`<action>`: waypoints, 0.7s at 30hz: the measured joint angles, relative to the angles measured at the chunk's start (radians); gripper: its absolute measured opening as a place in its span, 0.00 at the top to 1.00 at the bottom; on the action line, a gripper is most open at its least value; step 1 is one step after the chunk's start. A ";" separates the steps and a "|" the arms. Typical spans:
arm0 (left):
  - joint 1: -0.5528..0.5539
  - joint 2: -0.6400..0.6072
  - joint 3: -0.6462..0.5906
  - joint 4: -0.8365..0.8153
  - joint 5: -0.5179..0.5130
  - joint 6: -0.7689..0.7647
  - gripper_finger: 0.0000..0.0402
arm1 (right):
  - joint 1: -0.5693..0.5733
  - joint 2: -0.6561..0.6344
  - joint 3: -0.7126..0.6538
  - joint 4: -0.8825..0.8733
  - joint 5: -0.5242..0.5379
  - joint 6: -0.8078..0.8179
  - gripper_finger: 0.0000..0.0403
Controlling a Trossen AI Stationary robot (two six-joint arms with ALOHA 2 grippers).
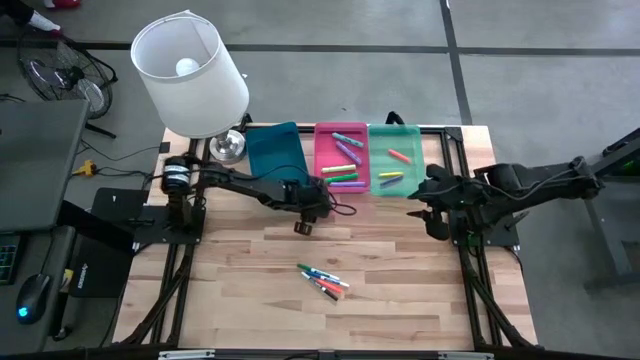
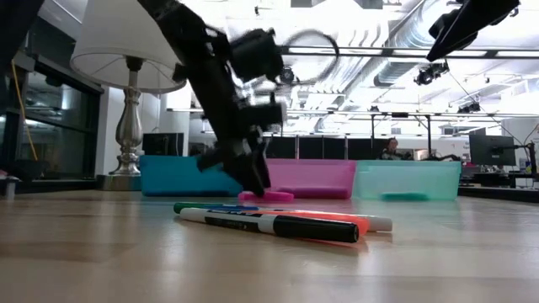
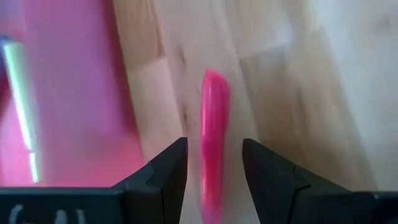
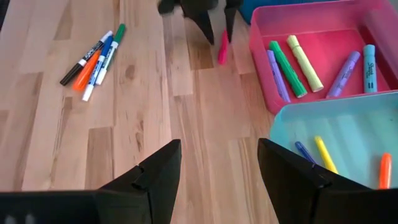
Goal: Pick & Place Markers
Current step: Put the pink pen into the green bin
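Seen from above: left gripper (image 1: pixel 303 228) lowered to the wooden table (image 1: pixel 240 290) just in front of the pink tray (image 1: pixel 326 160), probably to take a stray marker lying there; the marker itself hidden under the arm in this view. Right gripper (image 1: pixel 436 222) parked in front of the green tray (image 1: pixel 410 135), apparently waiting. Blue tray (image 1: pixel 275 150) beside the pink one, a white lamp (image 1: pixel 190 75) over the back corner. Small cluster of markers (image 1: pixel 322 281) loose on the table, well apart from both grippers, not yet sorted. More markers already lying in the pink and green trays.

From table height: left gripper's fingertips down at a pink marker (image 2: pixel 265 196) in front of the pink tray; too blurred to tell touching from just short. Loose cluster in the foreground, overlapping, exact count unclear.

From the left wrist: jaws open, pink marker lying lengthwise in the gap between them, bare wood showing on both sides, so straddled and not gripped. Near end of the marker cut off at the frame edge.

From the right wrist: jaws open and empty, over bare wood. Beyond them the left gripper's fingers astride the pink marker, the loose cluster off to one side, both trays only partly in frame.
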 joint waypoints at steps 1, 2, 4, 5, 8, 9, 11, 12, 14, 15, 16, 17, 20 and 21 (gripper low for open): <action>0.000 0.007 0.000 0.001 -0.013 -0.004 0.63 | 0.005 0.000 0.000 0.000 0.000 0.005 0.50; -0.001 0.002 0.007 -0.014 -0.032 -0.003 0.63 | 0.008 0.000 0.000 0.000 0.000 0.009 0.50; -0.001 -0.001 0.021 -0.003 -0.034 0.001 0.63 | 0.016 0.000 0.000 0.000 0.003 0.015 0.50; 0.000 0.000 0.025 -0.009 -0.032 0.004 0.63 | 0.020 0.001 0.000 0.000 0.004 0.015 0.50; 0.000 0.001 0.033 -0.014 -0.029 0.018 0.63 | 0.031 0.000 0.000 0.000 0.004 0.025 0.50; 0.000 0.001 0.036 -0.015 -0.021 0.018 0.63 | 0.034 0.000 0.000 0.000 0.005 0.026 0.50; 0.000 0.001 0.039 -0.022 0.007 0.019 0.63 | 0.042 0.000 0.000 0.000 0.008 0.033 0.50; 0.000 0.001 0.039 -0.036 0.017 0.019 0.63 | 0.046 0.000 0.000 0.000 0.010 0.033 0.50; 0.000 0.001 0.039 -0.057 0.017 0.019 0.63 | 0.054 0.000 0.000 0.000 0.015 0.034 0.50; 0.000 0.001 0.039 -0.070 0.017 0.019 0.63 | 0.057 0.000 0.000 0.000 0.016 0.039 0.50; 0.000 0.001 0.039 -0.083 0.017 0.019 0.63 | 0.060 0.000 0.000 0.000 0.016 0.043 0.50; 0.000 0.002 0.039 -0.090 0.017 0.019 0.63 | 0.062 0.000 0.000 0.000 0.016 0.047 0.50; 0.000 0.030 0.040 -0.056 0.017 0.017 0.63 | 0.073 0.000 0.000 0.000 0.020 0.052 0.50; 0.000 0.030 0.040 -0.059 0.014 0.018 0.63 | 0.078 0.000 0.000 0.000 0.026 0.052 0.50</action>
